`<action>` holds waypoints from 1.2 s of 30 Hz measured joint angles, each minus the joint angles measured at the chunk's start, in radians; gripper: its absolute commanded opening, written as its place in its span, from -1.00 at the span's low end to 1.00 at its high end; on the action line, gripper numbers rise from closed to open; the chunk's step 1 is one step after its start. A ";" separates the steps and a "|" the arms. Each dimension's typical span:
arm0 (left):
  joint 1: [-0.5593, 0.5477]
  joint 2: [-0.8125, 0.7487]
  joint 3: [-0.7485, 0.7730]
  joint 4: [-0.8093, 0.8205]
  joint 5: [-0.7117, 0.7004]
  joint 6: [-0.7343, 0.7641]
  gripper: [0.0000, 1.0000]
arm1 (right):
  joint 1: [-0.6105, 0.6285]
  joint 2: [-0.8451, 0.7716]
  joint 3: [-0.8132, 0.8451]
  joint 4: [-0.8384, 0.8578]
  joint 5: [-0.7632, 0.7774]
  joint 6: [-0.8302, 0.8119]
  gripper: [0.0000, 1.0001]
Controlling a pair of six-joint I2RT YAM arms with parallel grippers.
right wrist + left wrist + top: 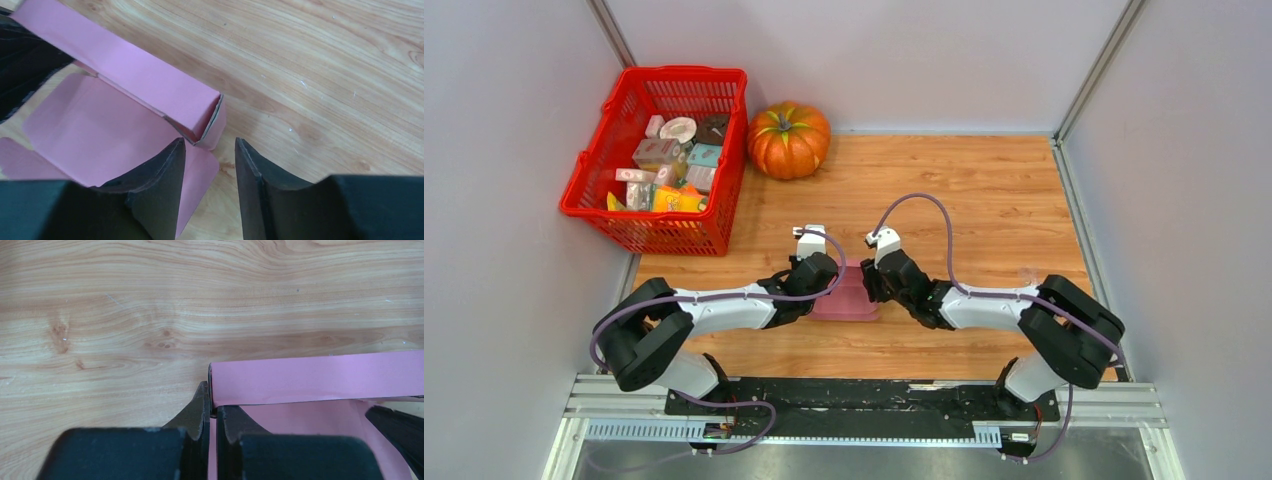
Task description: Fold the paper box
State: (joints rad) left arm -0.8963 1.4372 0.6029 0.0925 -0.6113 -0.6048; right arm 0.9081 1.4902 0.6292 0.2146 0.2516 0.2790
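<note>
The pink paper box (849, 296) lies on the wooden table between my two grippers, partly folded. In the left wrist view its far wall (320, 377) stands up and my left gripper (214, 400) is shut on the box's left side flap at the corner. In the right wrist view the folded far wall (125, 75) ends in an open corner (210, 125), with flat flaps (100, 130) lying in front. My right gripper (210, 145) is open, its jaws astride the box's right side flap, just below that corner. In the top view the left gripper (824, 275) and right gripper (874, 280) flank the box.
A red basket (594, 170) with several small printed packages stands at the back left. An orange pumpkin (788, 140) sits beside it. Grey walls close in the table (984, 200) on three sides.
</note>
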 measured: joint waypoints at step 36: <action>0.001 -0.002 0.007 -0.052 -0.053 -0.101 -1.00 | 0.138 0.068 0.151 -0.152 0.420 0.151 0.59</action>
State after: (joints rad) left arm -0.8951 1.4349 0.6098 0.0402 -0.6647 -0.7063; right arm 1.0462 1.5578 0.7799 0.0628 0.6720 0.4301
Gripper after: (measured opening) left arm 0.033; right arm 0.763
